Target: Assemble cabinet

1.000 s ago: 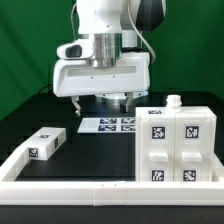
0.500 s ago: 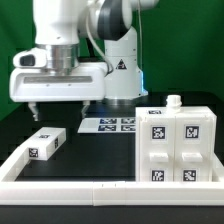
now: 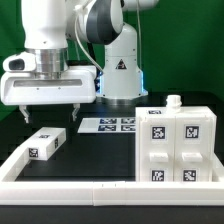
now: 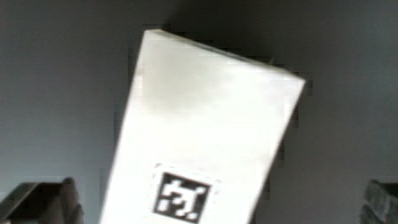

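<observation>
My gripper (image 3: 48,112) is wide open, nothing in it. It hangs right above the loose block (image 3: 45,143), clear of it. On the wrist cam one of the fingers (image 4: 45,203) shows either side of the block's tagged end, no contact. Cabinet box (image 3: 178,146) sits well apart from the block, to the exterior view's right. Marker board (image 3: 108,125) lies betw. them, farther back.

exterior camera facing the arm (image 3: 120,65) front-on, slightly raised, wrist camera pointing straight down, close, both seeing the loose tagged panel (image 3: 45,143)
</observation>
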{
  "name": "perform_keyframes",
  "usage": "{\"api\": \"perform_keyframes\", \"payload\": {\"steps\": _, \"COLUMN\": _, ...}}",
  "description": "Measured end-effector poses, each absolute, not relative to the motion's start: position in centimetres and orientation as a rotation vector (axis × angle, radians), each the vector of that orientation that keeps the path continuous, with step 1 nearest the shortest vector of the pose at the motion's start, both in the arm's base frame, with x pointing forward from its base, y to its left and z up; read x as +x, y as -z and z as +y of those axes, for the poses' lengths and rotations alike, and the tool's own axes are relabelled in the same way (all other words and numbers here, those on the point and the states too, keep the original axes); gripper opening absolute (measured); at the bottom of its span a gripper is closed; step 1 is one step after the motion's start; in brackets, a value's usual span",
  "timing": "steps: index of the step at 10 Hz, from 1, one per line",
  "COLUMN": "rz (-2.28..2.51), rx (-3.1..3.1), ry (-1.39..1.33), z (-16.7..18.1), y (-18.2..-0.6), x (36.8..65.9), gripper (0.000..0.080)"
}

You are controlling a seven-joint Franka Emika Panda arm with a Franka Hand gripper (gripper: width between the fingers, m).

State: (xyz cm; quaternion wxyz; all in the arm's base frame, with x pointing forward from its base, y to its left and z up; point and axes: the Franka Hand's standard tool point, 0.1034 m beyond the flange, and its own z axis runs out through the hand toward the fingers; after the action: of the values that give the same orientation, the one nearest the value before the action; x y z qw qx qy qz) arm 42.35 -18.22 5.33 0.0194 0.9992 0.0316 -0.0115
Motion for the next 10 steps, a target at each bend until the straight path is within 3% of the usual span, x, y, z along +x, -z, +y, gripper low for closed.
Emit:
{"api": "perform_keyframes", "payload": {"steps": 2, "rz": -0.159, "rx": 3.104, "ry": 0.061, "z": -19.1, "y": -4.9, "x": 42.7, "gripper": 0.0797}}
{"api": "perform_keyframes", "payload": {"steps": 6, "rz": -0.106, "rx": 3.102, "ry": 0.050, "z": -19.2, "y": -4.8, "x": 42.7, "gripper": 0.0797}}
{"api": "perform_keyframes", "payload": {"steps": 10, "rz": -0.031, "rx": 3.087, "ry": 0.017, "z": -19.5, "y": -3.5, "x": 43.7, "gripper": 0.0797}}
